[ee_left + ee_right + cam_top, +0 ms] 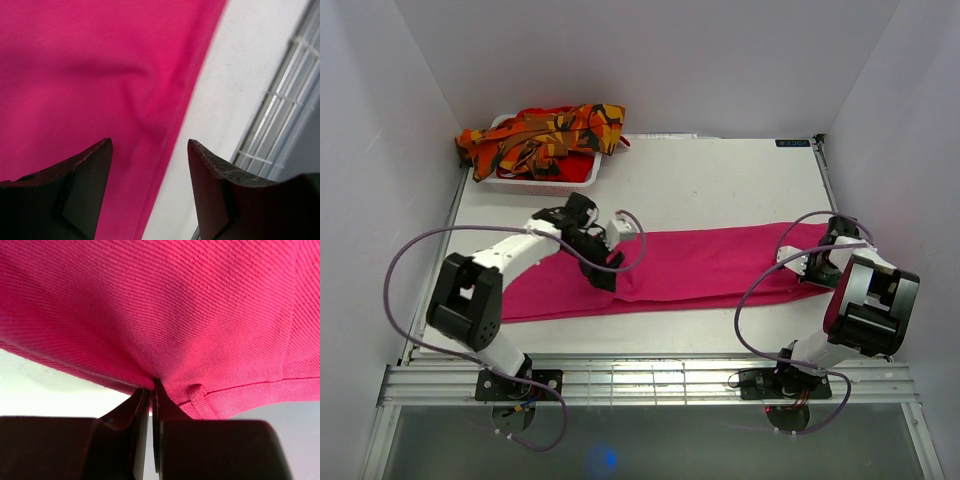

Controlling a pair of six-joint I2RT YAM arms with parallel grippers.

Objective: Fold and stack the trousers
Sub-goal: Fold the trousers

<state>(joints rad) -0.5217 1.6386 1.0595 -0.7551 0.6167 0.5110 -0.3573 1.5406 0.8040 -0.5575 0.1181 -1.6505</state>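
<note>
The magenta-pink trousers (700, 262) lie as a long flat strip across the table, left to right. My left gripper (610, 272) hovers over the strip's near edge left of centre. Its jaws are open (150, 142), with pink cloth (75, 75) and bare table below and nothing between them. My right gripper (812, 264) sits at the strip's right end, shut (152, 385) on a pinch of the pink cloth (175, 305) beside a seam. The orange camouflage trousers (545, 135) lie bunched in and over the white basket (535, 183) at the back left.
The white tabletop (720, 180) is walled on the left, back and right. A metal rail (650, 380) runs along the near edge and also shows as the rail (290, 100) in the left wrist view. Purple cables loop from both arms.
</note>
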